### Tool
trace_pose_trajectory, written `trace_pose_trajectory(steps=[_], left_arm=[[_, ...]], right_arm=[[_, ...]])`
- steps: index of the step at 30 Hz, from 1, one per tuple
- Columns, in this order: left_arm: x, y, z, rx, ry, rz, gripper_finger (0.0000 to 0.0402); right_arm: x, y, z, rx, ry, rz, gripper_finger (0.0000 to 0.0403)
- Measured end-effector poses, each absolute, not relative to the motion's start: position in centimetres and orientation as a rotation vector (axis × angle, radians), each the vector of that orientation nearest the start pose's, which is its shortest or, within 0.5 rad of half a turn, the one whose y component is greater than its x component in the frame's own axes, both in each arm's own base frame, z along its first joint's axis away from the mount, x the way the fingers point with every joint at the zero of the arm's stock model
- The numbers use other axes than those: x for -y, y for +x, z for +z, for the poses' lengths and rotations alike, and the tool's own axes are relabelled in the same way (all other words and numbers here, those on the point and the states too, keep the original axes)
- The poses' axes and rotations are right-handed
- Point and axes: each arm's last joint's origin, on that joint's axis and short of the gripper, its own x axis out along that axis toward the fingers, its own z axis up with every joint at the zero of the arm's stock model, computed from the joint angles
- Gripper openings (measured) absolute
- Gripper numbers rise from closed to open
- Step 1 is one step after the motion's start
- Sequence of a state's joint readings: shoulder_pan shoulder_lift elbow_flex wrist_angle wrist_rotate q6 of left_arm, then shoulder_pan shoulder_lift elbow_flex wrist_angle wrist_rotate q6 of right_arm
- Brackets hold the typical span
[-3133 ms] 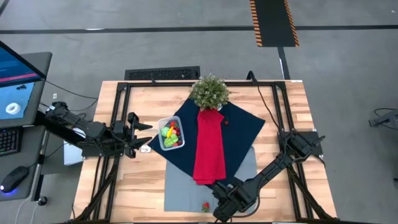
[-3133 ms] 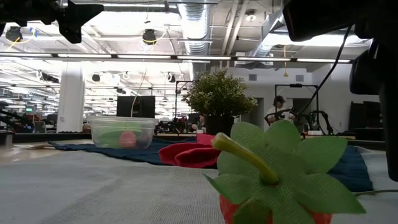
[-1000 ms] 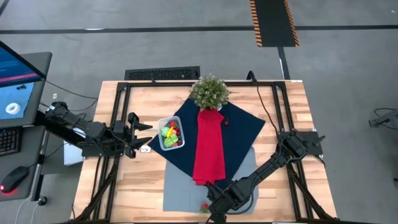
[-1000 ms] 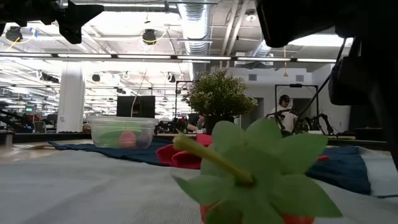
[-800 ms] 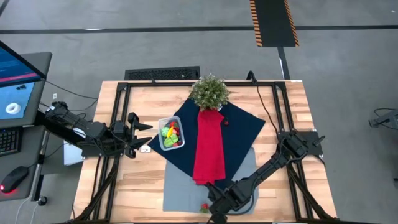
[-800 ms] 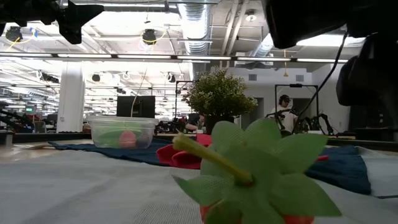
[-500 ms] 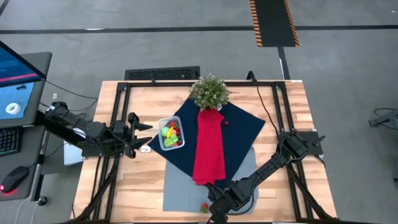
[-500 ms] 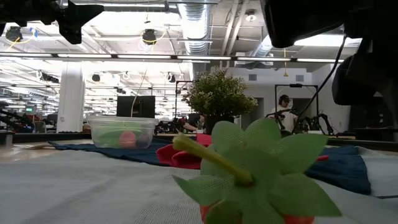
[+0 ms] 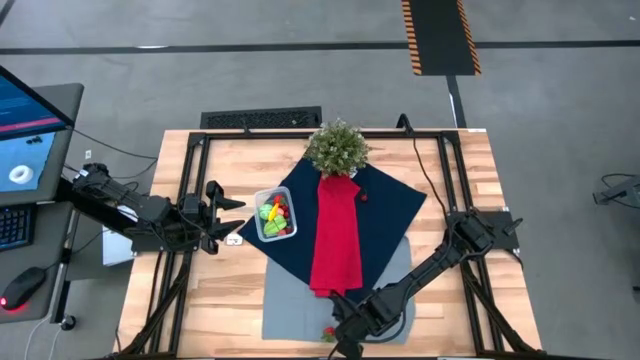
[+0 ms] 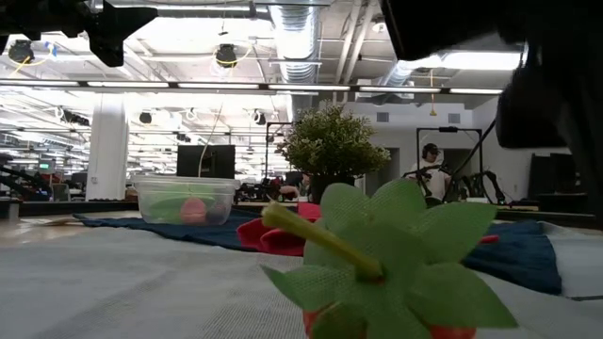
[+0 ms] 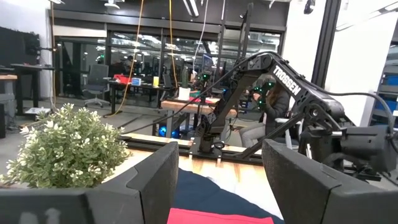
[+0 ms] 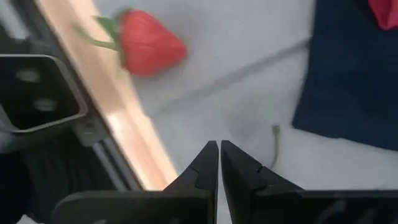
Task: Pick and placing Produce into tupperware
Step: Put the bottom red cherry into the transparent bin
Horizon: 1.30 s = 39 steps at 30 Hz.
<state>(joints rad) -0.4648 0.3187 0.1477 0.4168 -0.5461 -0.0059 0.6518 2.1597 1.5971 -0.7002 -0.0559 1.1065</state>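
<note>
A: While the right gripper (image 12: 219,163) hangs low over the grey mat (image 9: 300,300) at the near edge of the table (image 9: 460,170), what are its fingers doing?

B: They're pinched almost together with nothing between them. The strawberry (image 12: 149,46) lies on the mat just beside the gripper, apart from the fingertips, close to the wooden table edge.

A: And relative to the tupperware (image 9: 274,215)?

B: The strawberry (image 9: 329,333) is well away from it, past the near end of the red cloth (image 9: 336,240). The tupperware sits on the navy cloth (image 9: 395,205), just left of the red cloth, with green, yellow and red produce (image 9: 273,212) already inside.

A: The left gripper (image 9: 232,218)?

B: It waits just left of the tupperware, jaws parted, holding nothing.

A: Anything else near the tupperware?

B: The potted plant (image 9: 337,148) stands behind it, at the far end of the red cloth. In the low view the strawberry's green leafy cap (image 10: 396,254) fills the foreground, and the tupperware (image 10: 184,199) shows farther back to its left.
</note>
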Motion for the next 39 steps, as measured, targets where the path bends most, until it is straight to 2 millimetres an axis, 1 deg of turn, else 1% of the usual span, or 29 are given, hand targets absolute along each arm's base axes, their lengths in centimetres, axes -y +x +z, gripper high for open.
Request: trace_pose_trajectory(steps=[3,7,10,13,20,22,24,27,39], left_arm=[[3.6,10.6,22.6,0.215,-0.125,0.080,0.0222],[3.6,10.6,22.6,0.215,-0.125,0.080,0.0222],[3.6,10.6,22.6,0.215,-0.125,0.080,0.0222],[3.6,10.6,22.6,0.215,-0.125,0.080,0.0222],[3.6,10.6,22.6,0.215,-0.125,0.080,0.0222],[3.6,10.6,22.6,0.215,-0.125,0.080,0.0222],[3.6,10.6,22.6,0.215,-0.125,0.080,0.0222],[3.6,10.6,22.6,0.215,-0.125,0.080,0.0222],[3.6,10.6,22.6,0.215,-0.125,0.080,0.0222]], right_arm=[[-26.7,34.7,15.9,-1.365,0.545,-0.124,0.0041],[-26.5,34.6,16.7,-1.369,0.510,-0.191,0.0041],[-26.1,34.0,16.6,-1.411,0.490,-0.254,0.0047],[-26.3,33.8,16.5,-1.414,0.502,-0.267,0.0070],[-26.3,33.8,16.5,-1.414,0.503,-0.269,0.0152],[-26.3,33.9,16.3,-1.418,0.502,-0.275,0.0168],[-26.3,33.8,16.2,-1.422,0.500,-0.281,0.0175],[-26.3,33.8,16.2,-1.415,0.501,-0.284,0.0174],[-26.3,33.9,16.2,-1.397,0.508,-0.301,0.0139]])
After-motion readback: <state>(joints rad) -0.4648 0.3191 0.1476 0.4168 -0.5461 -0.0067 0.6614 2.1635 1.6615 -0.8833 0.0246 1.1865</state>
